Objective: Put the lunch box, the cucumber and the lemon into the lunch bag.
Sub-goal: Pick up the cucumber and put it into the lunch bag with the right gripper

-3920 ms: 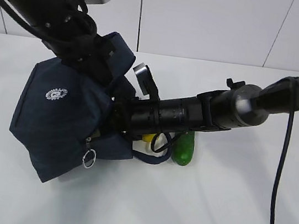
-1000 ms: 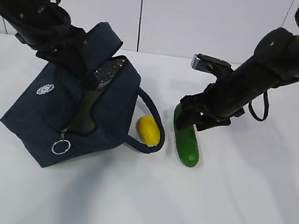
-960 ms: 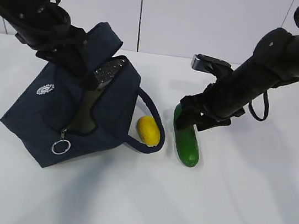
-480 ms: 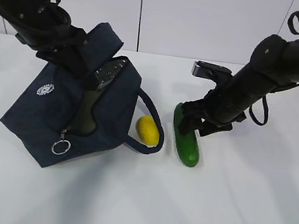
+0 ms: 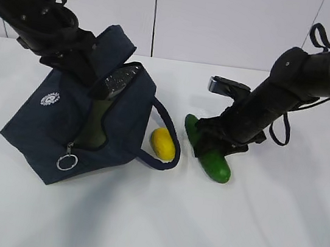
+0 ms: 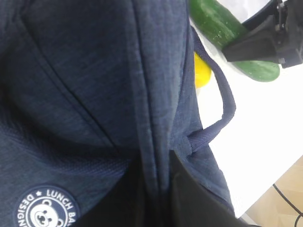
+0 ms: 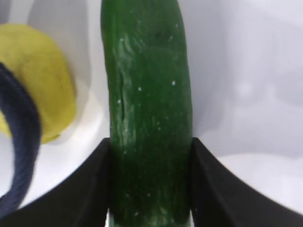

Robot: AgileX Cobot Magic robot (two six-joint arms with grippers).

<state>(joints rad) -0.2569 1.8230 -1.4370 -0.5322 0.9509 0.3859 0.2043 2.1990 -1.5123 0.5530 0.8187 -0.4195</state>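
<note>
Cucumber (image 5: 207,150) is clamped between the right gripper (image 5: 214,144) fingers (image 7: 80,189), on the table (image 5: 139,218) beside lemon (image 5: 163,143). Lunch bag (image 5: 60,127) is held by the left arm; left fingers are hidden, state unclear.

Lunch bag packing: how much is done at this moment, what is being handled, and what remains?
Done: the lunch box appears to stand inside the open lunch bag, which the left claw seems to hold by its top edge, though its grip is hidden. In hand: the right claw is shut on the cucumber. Left: the cucumber, then the lemon on the table beside the bag's handle.
</note>
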